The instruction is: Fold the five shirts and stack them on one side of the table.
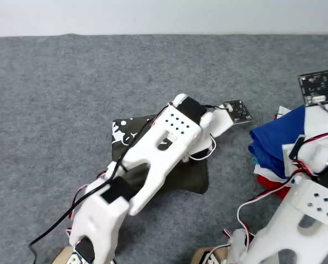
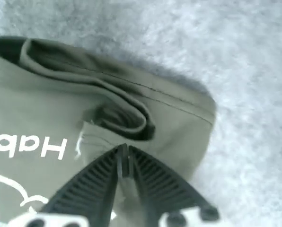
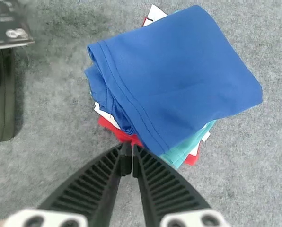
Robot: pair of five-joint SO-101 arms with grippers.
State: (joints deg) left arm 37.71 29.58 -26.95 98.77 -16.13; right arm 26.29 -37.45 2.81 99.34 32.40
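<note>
At the middle of the grey worktop [image 1: 54,88], found the olive shirt [image 2: 46,109] folded, white print on it, one edge rolled. Saw the left gripper [image 2: 123,161] low over that shirt, fingers pressed together at the tips; possibly pinched a little cloth, could not tell. Off at the worktop's right side, noted the stack [image 1: 274,146]: blue shirt [image 3: 179,80] on top, teal, white and red edges beneath. Found the right gripper [image 3: 127,161] up above the stack's edge, fingers closed on nothing, well apart from the olive shirt.
</note>
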